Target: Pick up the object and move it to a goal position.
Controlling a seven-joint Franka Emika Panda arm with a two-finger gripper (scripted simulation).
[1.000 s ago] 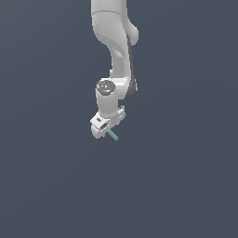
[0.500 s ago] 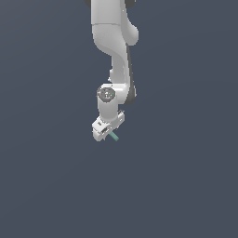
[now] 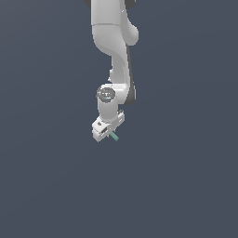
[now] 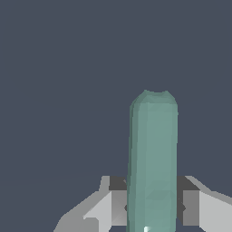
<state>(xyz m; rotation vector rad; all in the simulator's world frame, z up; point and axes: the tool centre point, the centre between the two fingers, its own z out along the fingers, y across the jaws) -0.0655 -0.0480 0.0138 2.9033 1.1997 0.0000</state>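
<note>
While the white arm (image 3: 114, 51) reaches down from the upper edge of the exterior view, its gripper (image 3: 104, 129) hangs at the arm's low end against a plain slate-grey backdrop. Gripper clamped on the teal-green stick (image 3: 114, 136): in the wrist view the stick (image 4: 153, 163) sits squarely between the two fingers (image 4: 106, 206), both pads touching its sides, no gap visible. Stick is short, straight, far narrower than the gripper (blunt, slightly faceted tip in the wrist view). In the exterior view only a stub shows, poking out beneath the gripper and slanting down toward the exterior view's right. Whether any surface lies under the gripper cannot be told; backdrop is uniform.
</note>
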